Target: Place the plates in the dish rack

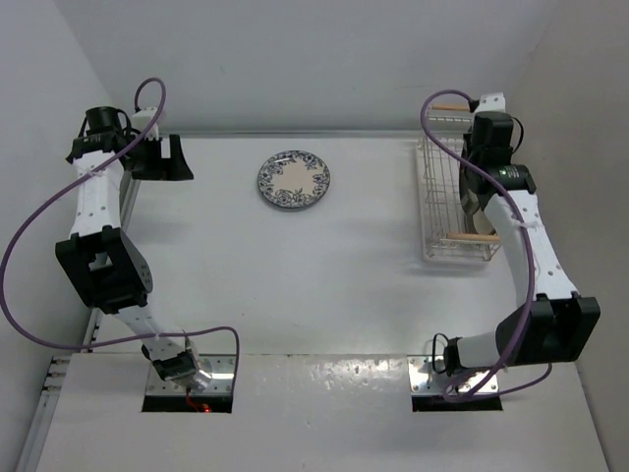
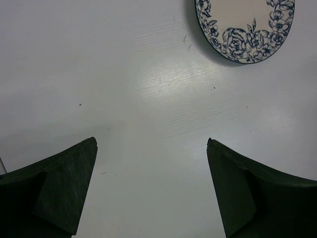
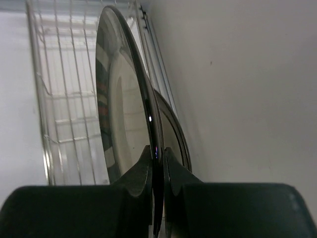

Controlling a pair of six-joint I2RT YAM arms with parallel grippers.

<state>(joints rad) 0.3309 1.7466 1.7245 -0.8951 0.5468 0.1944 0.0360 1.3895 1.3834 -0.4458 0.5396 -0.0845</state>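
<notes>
your right gripper (image 3: pixel 157 158) clamps the plate (image 3: pixel 121 114) by its rim; keep it upright, lower straight into the rack (image 3: pixel 57 99) at 11 o'clock.

The floral plate (image 1: pixel 293 180) lies flat on the table (image 1: pixel 295 285), well apart from the dish rack (image 1: pixel 429 211).

White table (image 1: pixel 295 285), glossy, faintly speckled. A dish rack (image 1: pixel 432 202) is set directly on it, against the right wall. One blue-and-white floral plate (image 1: pixel 294 180) is laid flat, face up, well left of the dish rack, level with its middle.
</notes>
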